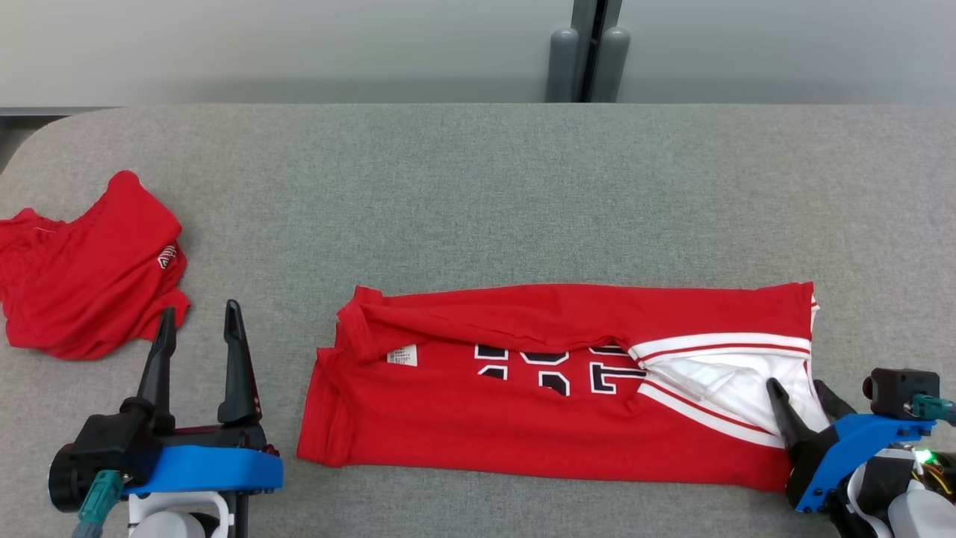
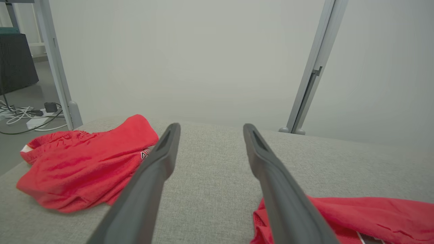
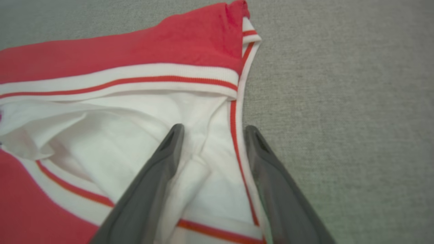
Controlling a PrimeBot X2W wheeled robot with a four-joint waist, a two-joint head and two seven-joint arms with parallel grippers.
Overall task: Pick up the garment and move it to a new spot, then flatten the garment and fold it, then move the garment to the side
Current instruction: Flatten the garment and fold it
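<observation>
It looks like a lab or test room: a grey cloth-covered table point(image 1: 478, 187), plain pale partition panels point(image 2: 203, 51) across the top, and loose cables point(image 2: 20, 113) on the floor at far left.

I count two red garments on one grey desk point(image 1: 478, 194): one long jersey point(image 1: 523, 418) and one crumpled garment point(image 1: 82, 276). Two robot hands, the left hand point(image 1: 200, 308) and the right hand point(image 1: 796, 385), each with two dark fingers point(image 1: 237, 366). Two grey posts point(image 1: 562, 63) stand behind.

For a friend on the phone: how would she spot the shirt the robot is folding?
On the grey table, look front and centre: a red jersey lies folded lengthwise, the right pincer at its end. Unlike the crumpled red heap at left, it shows dark numerals and white stripes.
</observation>
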